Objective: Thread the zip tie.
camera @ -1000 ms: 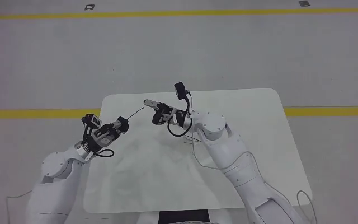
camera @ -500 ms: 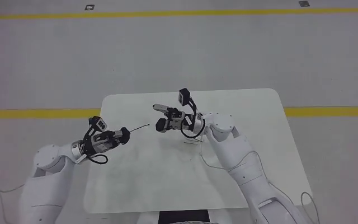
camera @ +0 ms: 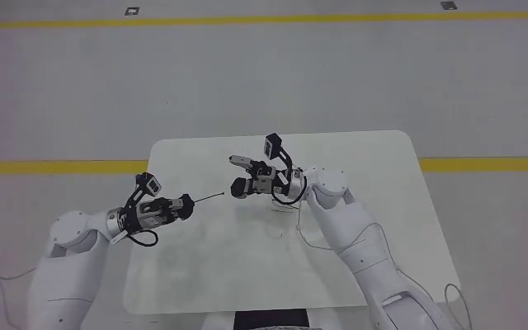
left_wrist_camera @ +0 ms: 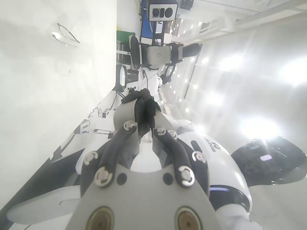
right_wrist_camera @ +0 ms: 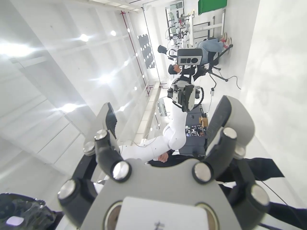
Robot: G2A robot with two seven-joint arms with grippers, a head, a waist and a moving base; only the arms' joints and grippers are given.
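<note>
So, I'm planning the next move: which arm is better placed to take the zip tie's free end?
Right, probably. The right end effector is open and empty, and the zip tie points its free end at it from close by. The left end effector is shut on the tie's other end.

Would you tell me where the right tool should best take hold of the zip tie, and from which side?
Probably the strap of the zip tie, just behind the head at its free end. The left tool is shut on the other end, and the thin strap juts toward the open right tool, so come head-on along that line, jaws either side of the strap.
</note>
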